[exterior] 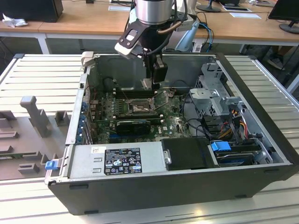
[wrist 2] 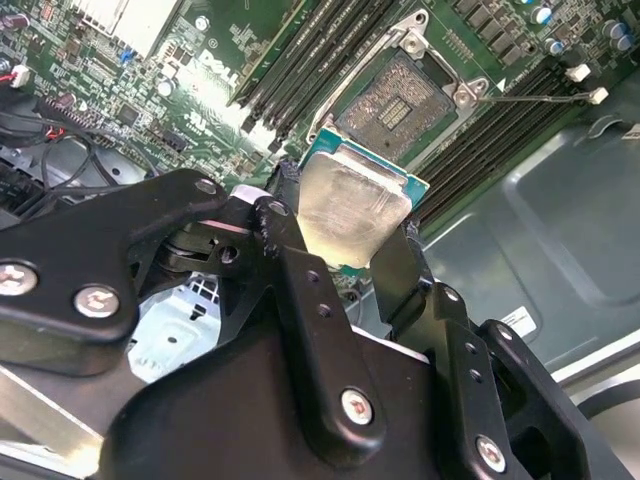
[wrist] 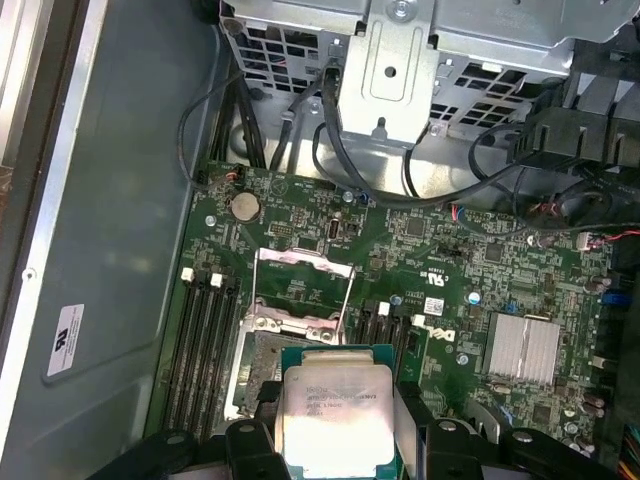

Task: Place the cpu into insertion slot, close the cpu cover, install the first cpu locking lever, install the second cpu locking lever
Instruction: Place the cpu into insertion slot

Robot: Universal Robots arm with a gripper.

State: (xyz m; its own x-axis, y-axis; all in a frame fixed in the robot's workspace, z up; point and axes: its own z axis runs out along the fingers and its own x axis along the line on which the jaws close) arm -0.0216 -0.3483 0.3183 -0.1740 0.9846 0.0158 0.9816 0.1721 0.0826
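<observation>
1. From where I stood, the exterior view had the open computer case (exterior: 163,186) lying on the slatted tabletop (exterior: 42,70). The tool (exterior: 156,79) hung inside it, just above the green motherboard (exterior: 173,122).
2. The second wrist view showed what that wider look could not. The tool's black fingers (wrist 2: 300,280) were drawn in on the cpu (wrist 2: 350,205) and pinched it by two opposite edges. Its pale metal top faced the camera.
3. In that same view the cpu was held in the air, tilted and apart from the socket (wrist 2: 395,100), whose contact field lay bare.
4. A thin locking lever (wrist 2: 540,97) stuck out sideways from the socket, unlatched.
5. The first wrist view added the cpu cover (wrist: 305,259). It was flipped up and open at the socket's far edge, with memory slots on both sides.
</observation>
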